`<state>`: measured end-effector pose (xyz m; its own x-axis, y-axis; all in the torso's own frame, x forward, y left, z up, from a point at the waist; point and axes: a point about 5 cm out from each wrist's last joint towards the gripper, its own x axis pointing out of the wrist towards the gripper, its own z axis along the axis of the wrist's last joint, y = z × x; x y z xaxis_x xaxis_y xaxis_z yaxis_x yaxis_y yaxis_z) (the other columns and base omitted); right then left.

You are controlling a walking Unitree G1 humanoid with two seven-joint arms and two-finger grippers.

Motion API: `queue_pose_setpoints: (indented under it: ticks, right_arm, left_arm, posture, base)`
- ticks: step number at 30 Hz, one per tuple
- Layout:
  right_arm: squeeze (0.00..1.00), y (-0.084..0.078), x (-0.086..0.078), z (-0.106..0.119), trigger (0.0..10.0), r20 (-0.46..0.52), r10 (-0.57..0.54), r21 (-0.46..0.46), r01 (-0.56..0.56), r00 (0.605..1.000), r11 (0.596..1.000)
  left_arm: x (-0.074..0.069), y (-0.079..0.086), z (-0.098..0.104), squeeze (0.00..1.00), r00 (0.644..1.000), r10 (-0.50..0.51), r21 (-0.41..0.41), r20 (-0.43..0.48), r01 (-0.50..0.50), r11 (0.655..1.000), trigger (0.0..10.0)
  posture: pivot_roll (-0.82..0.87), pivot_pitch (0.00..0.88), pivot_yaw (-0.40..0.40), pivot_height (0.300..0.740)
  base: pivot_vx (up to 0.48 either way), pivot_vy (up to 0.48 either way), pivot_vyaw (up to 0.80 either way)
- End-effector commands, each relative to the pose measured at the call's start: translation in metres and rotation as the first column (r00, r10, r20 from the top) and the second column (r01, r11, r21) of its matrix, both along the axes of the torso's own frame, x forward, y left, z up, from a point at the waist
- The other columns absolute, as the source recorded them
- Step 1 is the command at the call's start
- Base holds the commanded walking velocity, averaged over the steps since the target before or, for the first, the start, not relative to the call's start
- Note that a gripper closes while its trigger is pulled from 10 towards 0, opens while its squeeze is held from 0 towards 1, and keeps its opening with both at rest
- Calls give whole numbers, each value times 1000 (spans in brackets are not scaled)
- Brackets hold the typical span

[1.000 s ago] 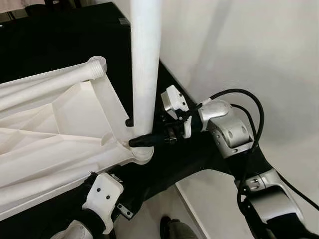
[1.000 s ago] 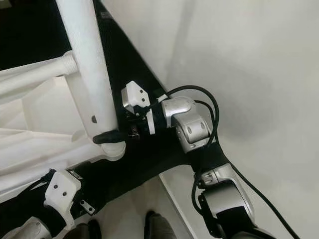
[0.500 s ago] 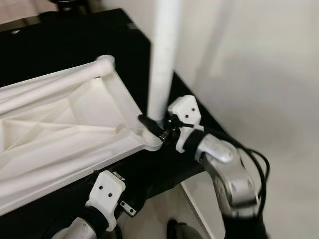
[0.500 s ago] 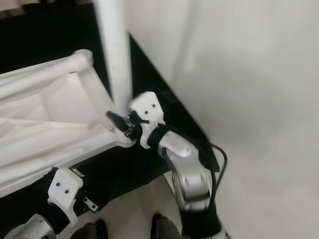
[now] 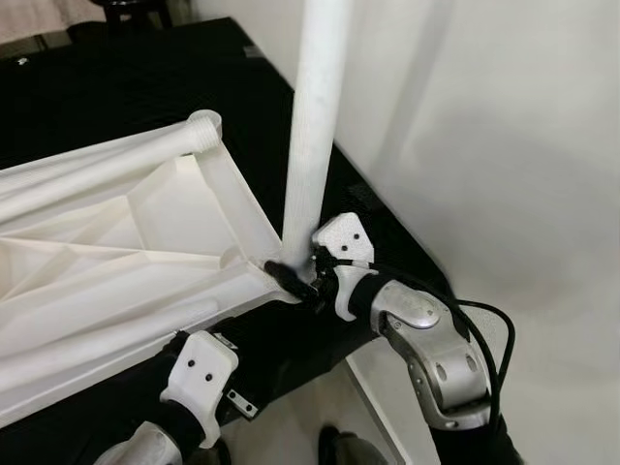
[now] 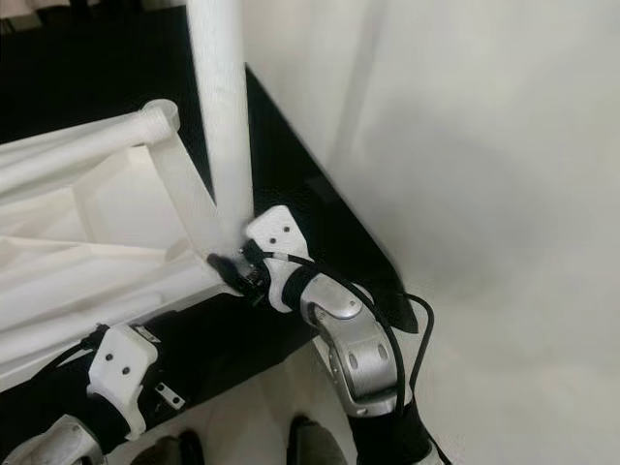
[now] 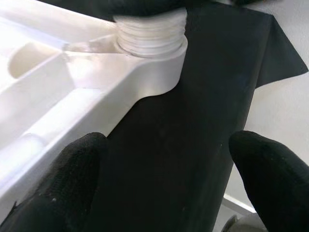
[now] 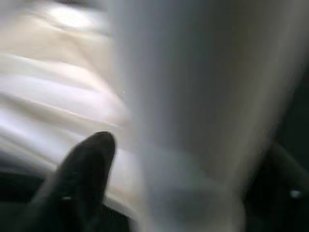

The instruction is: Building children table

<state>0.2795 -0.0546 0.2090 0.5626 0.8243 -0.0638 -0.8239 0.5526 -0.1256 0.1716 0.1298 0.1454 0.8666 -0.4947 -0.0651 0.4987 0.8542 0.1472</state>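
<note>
An upturned white table top (image 5: 116,271) lies on a black mat (image 5: 145,87). A white table leg (image 5: 315,126) stands upright in the socket at its near right corner. My right gripper (image 5: 291,276) is open around the base of that leg; in the right wrist view the leg (image 8: 193,121) sits between the two black fingers (image 8: 87,164). A second leg (image 5: 97,165) lies along the top's far edge. My left gripper (image 7: 169,183) is open at the top's near edge, looking at the threaded corner socket (image 7: 152,36).
The black mat ends at a slanted edge (image 5: 387,213) just right of the leg, with pale floor (image 5: 504,145) beyond it. A person's feet (image 5: 339,450) show at the near edge. Dark furniture legs (image 5: 131,10) stand at the far side.
The view has shifted. My right wrist has swung round the leg's base from the right side toward the near side, its fingers now open around it. The left arm has stayed put.
</note>
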Motion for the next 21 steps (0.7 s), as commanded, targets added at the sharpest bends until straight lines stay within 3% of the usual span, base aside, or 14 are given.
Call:
queue_pose_setpoints:
  ticks: [1, 2, 8, 11, 12, 13, 15, 16, 21]
  right_arm:
    - [831, 4, -7, 13, 10000, 33, 194, 32, -195, 980, 980]
    - [0, 1, -4, 20, 10000, 84, 284, -6, -284, 955, 959]
    - [0, -5, 1, 27, 10000, 124, 515, -160, -495, 848, 854]
    - [0, -6, 1, 27, 10000, 119, 541, -169, -520, 833, 837]
    - [0, -6, 1, 27, 10000, 102, 574, -173, -553, 813, 815]
    - [0, -6, 3, 27, 9098, 91, 597, -182, -576, 797, 797]
    - [0, -7, 5, 27, 9098, 84, 609, -187, -588, 789, 787]
    - [0, -7, 8, 27, 275, 76, 622, -191, -601, 779, 776]
    - [0, -11, 17, 26, 0, 53, 655, -195, -635, 754, 747]
  left_arm:
    - [-3, -2, -4, 0, 1000, -3, -7, -16, 3, 1000, 10000]
    - [-3, -2, -4, 0, 1000, -4, -7, -16, 4, 1000, 10000]
    - [-4, -4, -4, 0, 1000, -5, -11, -16, 5, 1000, 10000]
    - [-4, -4, -4, 0, 1000, -5, -12, -16, 5, 1000, 10000]
    - [-4, -4, -4, 0, 1000, -5, -12, -16, 5, 1000, 10000]
    - [-4, -5, -3, 0, 1000, -6, -13, -16, 6, 1000, 10000]
    - [-5, -5, -3, 0, 1000, -7, -13, -16, 7, 1000, 10000]
    - [-5, -6, -3, 0, 1000, -8, -14, -16, 8, 1000, 10000]
    - [-5, -8, -2, 0, 1000, -11, -17, -16, 10, 1000, 10000]
  posture:
    - [-196, 241, -94, 740]
    - [-195, 240, -94, 740]
    - [-181, 239, -98, 740]
    - [-181, 239, -98, 740]
    - [-178, 239, -99, 740]
    - [-175, 239, -100, 740]
    - [-175, 239, -100, 740]
    - [-174, 240, -98, 740]
    - [-174, 242, -98, 740]
  base:
    - [0, 0, 0]
    - [0, 0, 0]
    - [0, 0, 0]
    - [0, 0, 0]
    - [0, 0, 0]
    - [0, 0, 0]
    - [0, 0, 0]
    - [0, 0, 0]
    - [0, 0, 0]
